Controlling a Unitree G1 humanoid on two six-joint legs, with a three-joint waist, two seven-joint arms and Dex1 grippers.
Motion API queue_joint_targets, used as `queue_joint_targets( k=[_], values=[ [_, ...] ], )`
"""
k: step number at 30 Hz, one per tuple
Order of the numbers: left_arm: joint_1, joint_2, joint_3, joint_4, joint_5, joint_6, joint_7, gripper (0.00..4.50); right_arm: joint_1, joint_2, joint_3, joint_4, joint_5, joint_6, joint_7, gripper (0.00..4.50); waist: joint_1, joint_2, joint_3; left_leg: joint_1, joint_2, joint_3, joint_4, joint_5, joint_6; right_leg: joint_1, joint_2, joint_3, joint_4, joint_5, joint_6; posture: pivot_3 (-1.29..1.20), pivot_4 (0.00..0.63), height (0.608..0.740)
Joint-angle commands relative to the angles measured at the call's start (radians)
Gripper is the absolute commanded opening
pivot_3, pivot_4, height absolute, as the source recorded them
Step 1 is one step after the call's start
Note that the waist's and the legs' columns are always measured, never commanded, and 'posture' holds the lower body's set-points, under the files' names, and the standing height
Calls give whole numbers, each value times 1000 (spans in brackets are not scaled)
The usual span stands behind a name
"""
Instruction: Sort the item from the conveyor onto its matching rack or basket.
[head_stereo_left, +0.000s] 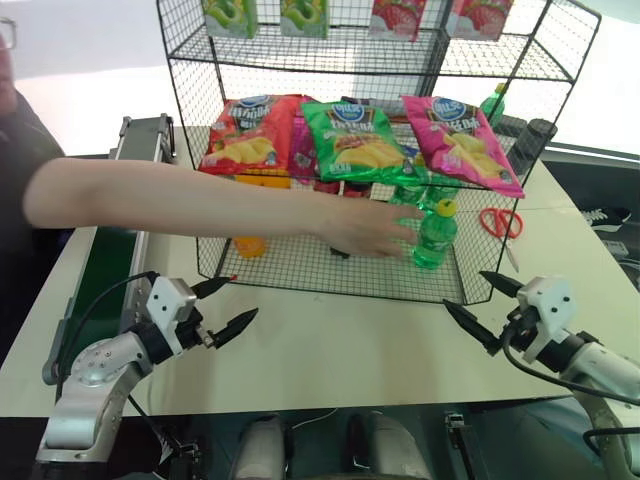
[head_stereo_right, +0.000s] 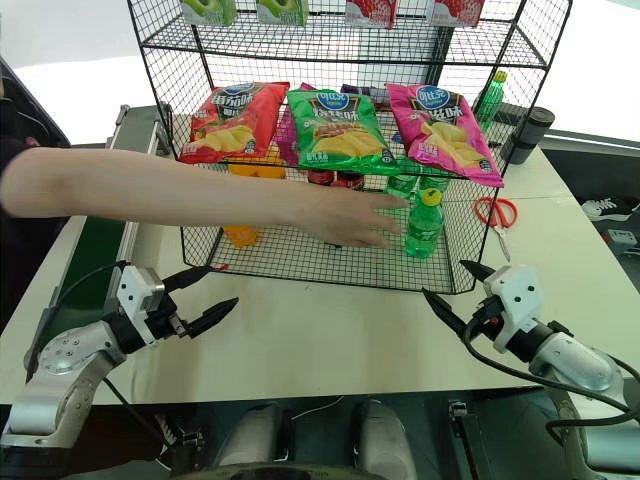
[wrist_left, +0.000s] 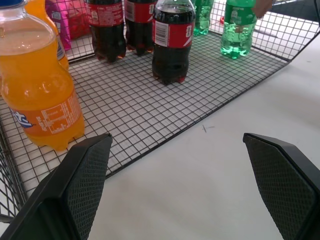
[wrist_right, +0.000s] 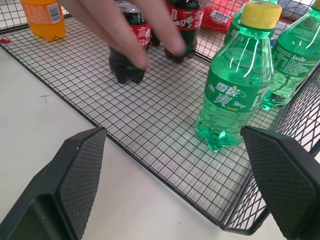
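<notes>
The item, a clear-green bottle with a yellow cap (head_stereo_left: 435, 235), stands upright on the rack's bottom tier (head_stereo_left: 300, 265), near its front right corner. A person's hand (head_stereo_left: 370, 228) reaches into that tier, its fingers just left of the bottle; in the right wrist view they hang over the cola bottles, apart from the green bottle (wrist_right: 235, 90). My left gripper (head_stereo_left: 243, 297) is open over the table before the rack's left front. My right gripper (head_stereo_left: 464, 289) is open before the rack's right front corner. The conveyor (head_stereo_left: 100, 270) runs along the table's left side.
Orange bottles (wrist_left: 37, 85) and cola bottles (wrist_left: 172, 40) stand on the bottom tier, with more green bottles (wrist_right: 295, 55) behind the item. Chip bags (head_stereo_left: 355, 140) lie on the middle tier. The person's forearm (head_stereo_left: 180, 200) crosses above the left gripper. Red scissors (head_stereo_left: 500, 222) lie right of the rack.
</notes>
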Motion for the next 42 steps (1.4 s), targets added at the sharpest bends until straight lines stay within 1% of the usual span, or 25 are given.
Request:
queue_joint_targets(
  k=[1, 8, 23, 42],
  values=[
    [-14, -2, 3, -12, 11, -19, 5, 4500, -11, -6, -10, -8, 0, -10, -2, 4462, 0, 0, 0, 0, 0, 0, 0, 0, 0, 0, 0, 0, 0, 0, 0, 0, 150, 735],
    [-9, -1, 11, -11, 19, -7, 21, 4500, -41, -5, 6, 18, -5, -16, 2, 4462, 0, 0, 0, 0, 0, 0, 0, 0, 0, 0, 0, 0, 0, 0, 0, 0, 150, 735],
    [-3, -5, 1, -10, 22, -22, 12, 4500, -8, 11, 13, -11, -11, -18, -15, 4462, -1, 0, 0, 0, 0, 0, 0, 0, 0, 0, 0, 0, 0, 0, 0, 0, 150, 735],
    [-18, -24, -9, -11, 29, -17, 25, 4500, -48, 9, 41, -25, -8, 5, -39, 4462, 0, 0, 0, 0, 0, 0, 0, 0, 0, 0, 0, 0, 0, 0, 0, 0, 150, 735]
  ],
)
